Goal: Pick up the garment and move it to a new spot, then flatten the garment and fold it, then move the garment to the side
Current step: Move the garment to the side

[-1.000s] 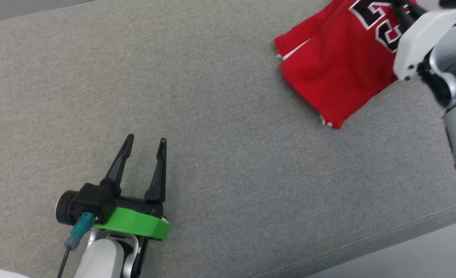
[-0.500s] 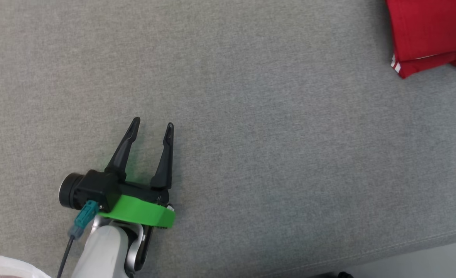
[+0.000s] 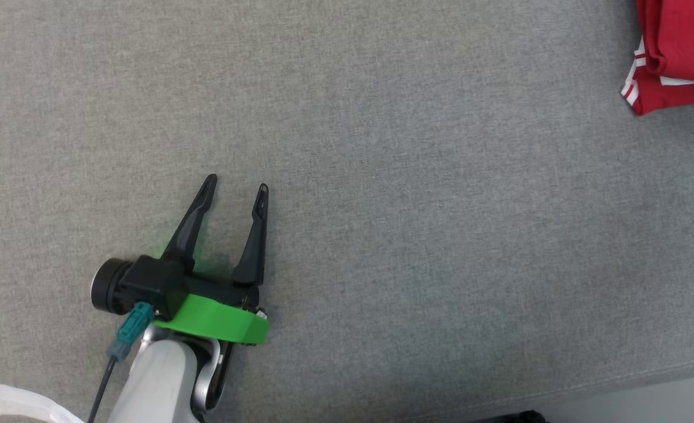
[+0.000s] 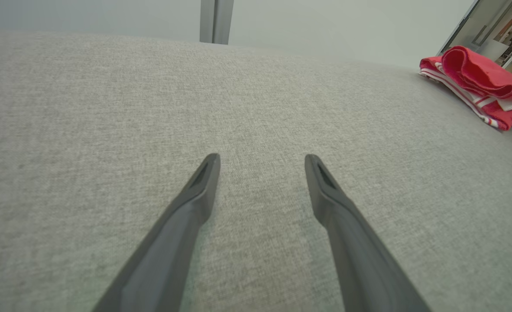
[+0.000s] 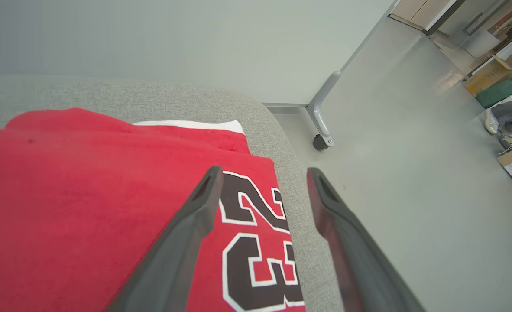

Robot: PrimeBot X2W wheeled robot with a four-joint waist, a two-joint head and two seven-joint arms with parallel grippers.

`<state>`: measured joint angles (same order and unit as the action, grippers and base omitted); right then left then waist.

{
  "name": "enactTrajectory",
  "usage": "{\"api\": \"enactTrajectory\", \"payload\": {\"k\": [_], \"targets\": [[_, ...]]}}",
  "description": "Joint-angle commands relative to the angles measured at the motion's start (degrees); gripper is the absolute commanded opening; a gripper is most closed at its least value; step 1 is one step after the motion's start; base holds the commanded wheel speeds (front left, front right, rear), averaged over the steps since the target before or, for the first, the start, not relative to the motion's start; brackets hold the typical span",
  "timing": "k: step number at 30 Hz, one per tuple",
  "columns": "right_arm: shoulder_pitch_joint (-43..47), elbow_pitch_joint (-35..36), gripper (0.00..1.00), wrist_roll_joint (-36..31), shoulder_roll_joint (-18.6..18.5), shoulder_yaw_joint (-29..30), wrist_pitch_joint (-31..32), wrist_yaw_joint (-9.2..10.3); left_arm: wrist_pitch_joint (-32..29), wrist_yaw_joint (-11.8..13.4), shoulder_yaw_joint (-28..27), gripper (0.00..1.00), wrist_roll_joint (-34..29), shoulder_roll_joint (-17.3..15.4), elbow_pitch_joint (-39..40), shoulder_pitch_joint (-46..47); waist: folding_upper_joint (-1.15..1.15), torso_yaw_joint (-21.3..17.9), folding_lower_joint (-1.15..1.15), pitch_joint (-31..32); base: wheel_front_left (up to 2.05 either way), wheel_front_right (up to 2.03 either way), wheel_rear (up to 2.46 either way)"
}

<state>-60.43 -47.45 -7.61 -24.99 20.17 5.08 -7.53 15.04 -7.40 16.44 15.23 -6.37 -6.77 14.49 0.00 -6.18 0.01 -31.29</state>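
Right end effector (image 5: 262, 173) spread wide, empty — red garment (image 5: 87, 208) lies partly beneath it.

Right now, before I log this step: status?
Left tool open, empty, over grey cushion. Right tool open over folded red jersey at cushion edge. Nothing blocking.

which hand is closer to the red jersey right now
Right. The right hand is poised open directly over the red jersey, by its printed number. The left hand, also open, sits far off to the jersey's left across the grey cushion.
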Motion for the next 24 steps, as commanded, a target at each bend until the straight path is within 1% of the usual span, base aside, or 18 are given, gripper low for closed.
{"api": "enactTrajectory", "payload": {"k": [1, 7, 12, 18, 22, 24], "targets": [[0.3, -0.2, 1.0, -0.4, 0.7, -0.4, -1.0, 0.1, 0.2, -0.2, -0.3, 1.0, -0.2, -0.5, -0.2, 1.0, 0.0, -0.7, -0.01, 0.9, 0.0, 0.0, 0.0], [-0.6, -0.4, 1.0, 1.3, 4.1, -5.3, -5.8, 0.09, 0.2, -0.2, -1.0, 1.0, 0.4, -0.9, -0.2, 1.0, 0.0, -1.5, -0.01, 4.5, 0.0, 0.0, 0.0], [0.5, 0.2, 1.0, 3.3, 7.3, -10.0, -10.5, 0.1, 0.2, -0.2, -2.0, 1.0, 0.9, -1.2, -0.3, 0.6, 0.0, -1.1, -0.01, 8.6, 0.0, 0.0, 0.0], [4.5, 1.3, 1.0, 7.9, 12.5, -13.6, -16.2, 0.09, 0.2, -0.2, -4.6, 1.0, 1.6, -0.4, -0.8, -1.7, 0.0, 0.1, -0.01, 14.0, 0.0, 0.0, 0.0], [9.5, 3.0, 1.0, 10.7, 16.3, -15.2, -18.6, 0.09, 0.2, -0.1, -7.2, 1.0, 2.0, 0.5, -1.5, -3.5, 0.0, 1.0, -0.01, 17.0, 0.0, 0.0, 0.0], [12.4, 4.4, 1.0, 11.1, 17.5, -15.5, -19.3, 0.09, 0.2, 0.1, -8.5, 1.0, 2.2, 1.0, -1.9, -4.8, 0.0, 1.4, -0.01, 18.3, 0.0, 0.0, 0.0]]}}
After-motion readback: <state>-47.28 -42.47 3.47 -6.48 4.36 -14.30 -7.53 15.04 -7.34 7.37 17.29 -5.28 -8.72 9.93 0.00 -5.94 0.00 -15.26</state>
